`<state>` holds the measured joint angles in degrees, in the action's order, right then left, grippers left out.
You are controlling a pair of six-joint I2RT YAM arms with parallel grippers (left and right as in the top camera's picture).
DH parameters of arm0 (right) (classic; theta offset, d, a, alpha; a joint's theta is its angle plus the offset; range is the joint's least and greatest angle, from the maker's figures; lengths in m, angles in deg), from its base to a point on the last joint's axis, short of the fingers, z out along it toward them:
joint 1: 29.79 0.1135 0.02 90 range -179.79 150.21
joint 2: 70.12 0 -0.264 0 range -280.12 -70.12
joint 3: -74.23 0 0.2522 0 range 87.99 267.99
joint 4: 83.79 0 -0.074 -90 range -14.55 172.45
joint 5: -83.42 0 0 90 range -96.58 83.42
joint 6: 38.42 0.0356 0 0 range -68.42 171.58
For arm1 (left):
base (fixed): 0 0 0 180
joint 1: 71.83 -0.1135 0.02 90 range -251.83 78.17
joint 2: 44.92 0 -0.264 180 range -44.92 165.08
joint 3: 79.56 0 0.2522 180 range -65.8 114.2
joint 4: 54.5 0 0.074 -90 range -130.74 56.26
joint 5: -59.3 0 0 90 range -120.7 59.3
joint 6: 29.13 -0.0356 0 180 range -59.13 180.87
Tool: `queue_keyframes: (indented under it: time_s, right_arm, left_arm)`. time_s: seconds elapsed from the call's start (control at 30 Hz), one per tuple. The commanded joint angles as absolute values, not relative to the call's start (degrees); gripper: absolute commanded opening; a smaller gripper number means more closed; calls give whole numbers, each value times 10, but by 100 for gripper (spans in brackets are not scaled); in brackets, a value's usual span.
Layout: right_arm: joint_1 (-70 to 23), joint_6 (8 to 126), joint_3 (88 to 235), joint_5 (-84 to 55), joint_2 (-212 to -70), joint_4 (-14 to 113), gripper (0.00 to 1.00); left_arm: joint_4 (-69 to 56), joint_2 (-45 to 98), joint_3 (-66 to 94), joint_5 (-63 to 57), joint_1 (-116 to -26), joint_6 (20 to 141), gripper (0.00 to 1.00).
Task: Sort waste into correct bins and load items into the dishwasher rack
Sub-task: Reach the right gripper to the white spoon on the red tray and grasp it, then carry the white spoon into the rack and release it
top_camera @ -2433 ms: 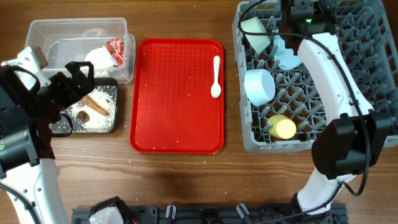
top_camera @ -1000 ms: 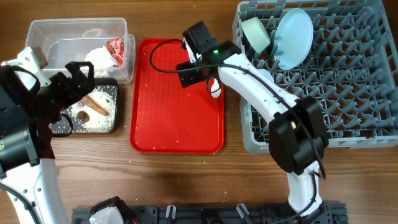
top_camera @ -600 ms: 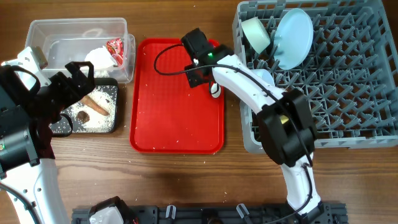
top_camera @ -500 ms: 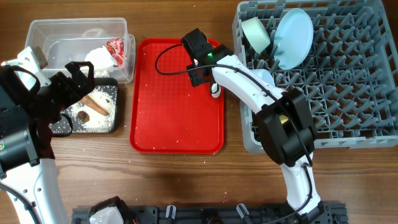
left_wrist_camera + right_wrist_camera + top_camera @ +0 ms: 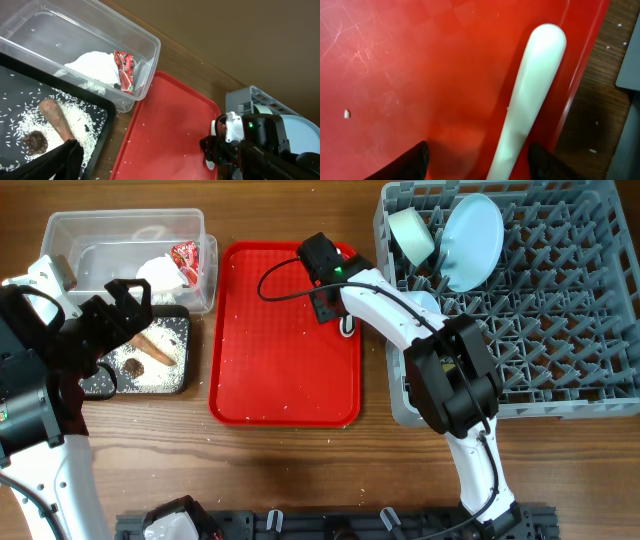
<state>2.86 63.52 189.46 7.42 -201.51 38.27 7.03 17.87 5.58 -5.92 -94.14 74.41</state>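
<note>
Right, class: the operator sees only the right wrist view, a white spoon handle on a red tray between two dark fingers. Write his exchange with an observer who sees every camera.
Operator: Which way is the scoop end of the long white plastic spoon pointing?
Observer: Toward the robot's base, beside the right rim of the flat red plastic tray.
Operator: What is already in the rack?
Observer: A pale blue round plate and a mint bowl stand in the far left corner of the big grey plastic rack.

Overhead, the right tool (image 5: 479, 152) hides most of the white plastic spoon (image 5: 527, 100), and the right wrist view's bottom edge crops it.
</note>
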Motion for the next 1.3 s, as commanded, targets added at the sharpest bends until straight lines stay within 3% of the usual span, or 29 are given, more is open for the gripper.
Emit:
queue_keyframes:
  time_s: [0.0,0.2,0.27,0.6,0.7,0.87,1.27]
  right_arm:
    - [28,636,1873,84,-2030,378,59]
    - [28,630,1850,70,-2030,380,43]
    - [28,629,1850,69,-2030,380,31]
    - [21,601,1850,62,-2049,398,31]
    - [21,601,1850,58,-2049,398,15]
    - [21,601,1850,53,-2049,394,5]
    - [20,603,1892,34,-1865,343,4]
  left_arm:
    - [69,179,61,-59,-941,731,100]
    - [69,179,61,-59,-941,731,100]
    - [69,179,61,-59,-941,731,100]
    - [69,179,61,-59,-941,731,100]
    - [69,179,61,-59,-941,731,100]
    - [69,179,61,-59,-941,731,100]
    - [69,179,61,-59,-941,731,100]
